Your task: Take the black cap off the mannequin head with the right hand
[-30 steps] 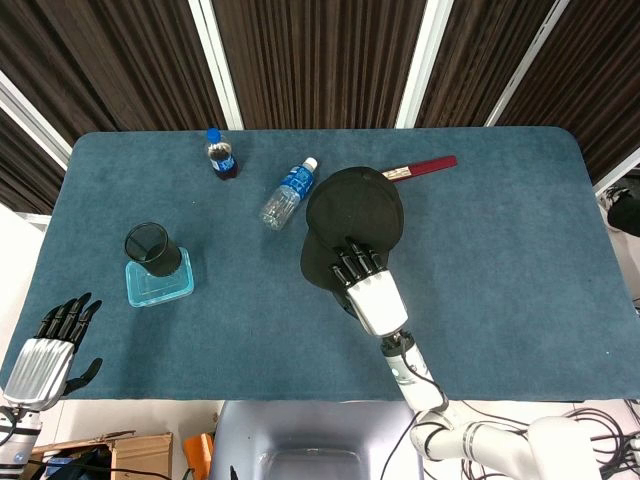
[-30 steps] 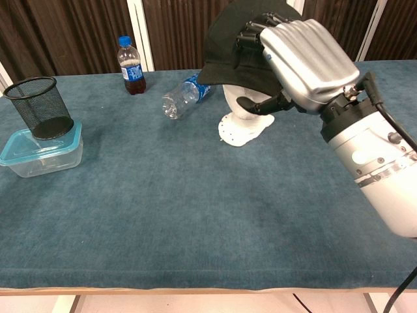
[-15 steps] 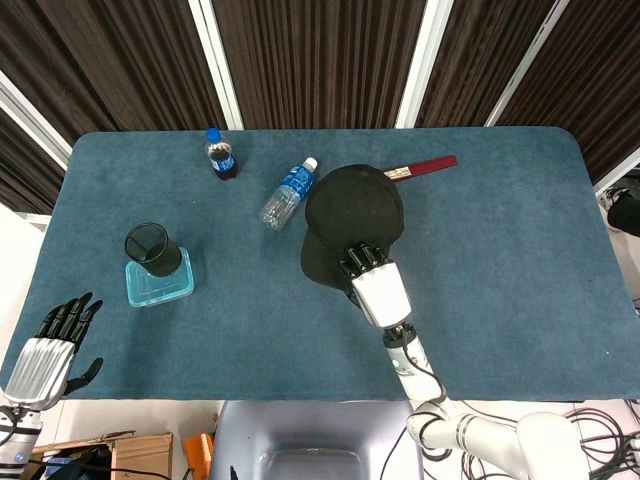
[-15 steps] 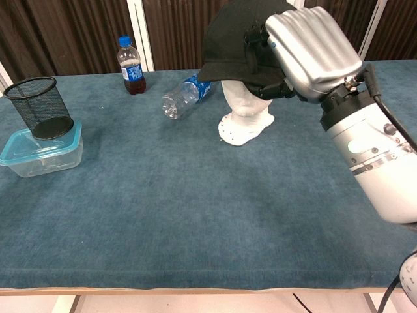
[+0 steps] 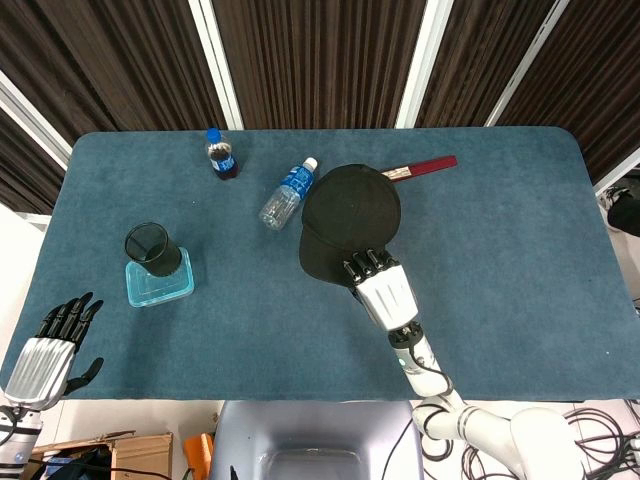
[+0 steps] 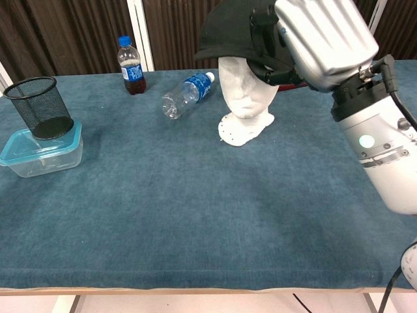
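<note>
The black cap (image 5: 345, 222) (image 6: 229, 31) is lifted partly off the white mannequin head (image 6: 244, 98), whose face now shows below the brim. My right hand (image 5: 378, 286) (image 6: 313, 36) grips the cap at its right side, fingers curled over the fabric. From the head view the cap hides the mannequin. My left hand (image 5: 45, 352) hangs off the table's near left corner, fingers apart, holding nothing.
A clear water bottle (image 5: 288, 193) (image 6: 187, 94) lies just left of the mannequin. A dark cola bottle (image 5: 221, 155) (image 6: 131, 66) stands at the back. A black mesh cup (image 5: 152, 248) sits on a teal-lidded box (image 6: 40, 155) at left. A red flat stick (image 5: 422, 167) lies behind the cap.
My right hand has raised the cap upward and slightly back; the mannequin's face, covered a second ago, is now exposed. The left hand stayed still.
</note>
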Robot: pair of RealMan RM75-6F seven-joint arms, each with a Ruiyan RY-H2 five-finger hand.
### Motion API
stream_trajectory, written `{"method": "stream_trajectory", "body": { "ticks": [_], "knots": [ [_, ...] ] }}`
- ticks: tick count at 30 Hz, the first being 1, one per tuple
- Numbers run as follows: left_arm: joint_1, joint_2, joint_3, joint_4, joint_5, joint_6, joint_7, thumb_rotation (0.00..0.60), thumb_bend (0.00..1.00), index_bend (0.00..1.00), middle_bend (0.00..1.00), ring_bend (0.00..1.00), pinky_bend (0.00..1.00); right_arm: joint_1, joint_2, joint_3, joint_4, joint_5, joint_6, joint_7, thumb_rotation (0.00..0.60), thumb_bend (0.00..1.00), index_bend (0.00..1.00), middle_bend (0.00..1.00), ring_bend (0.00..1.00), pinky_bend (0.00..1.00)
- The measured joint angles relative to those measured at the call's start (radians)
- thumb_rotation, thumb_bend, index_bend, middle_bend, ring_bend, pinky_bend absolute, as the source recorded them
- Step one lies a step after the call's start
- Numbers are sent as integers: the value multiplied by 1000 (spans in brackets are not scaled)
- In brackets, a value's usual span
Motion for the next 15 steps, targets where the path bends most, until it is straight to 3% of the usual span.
{"method": "stream_trajectory", "body": {
  "ticks": [15],
  "knots": [
    [2,2,-1,3,3,7,-10,600,320,0,4,60,127,82,55,32,24,-16,37,-120,600,389,1000,713,630,921]
  ]
}}
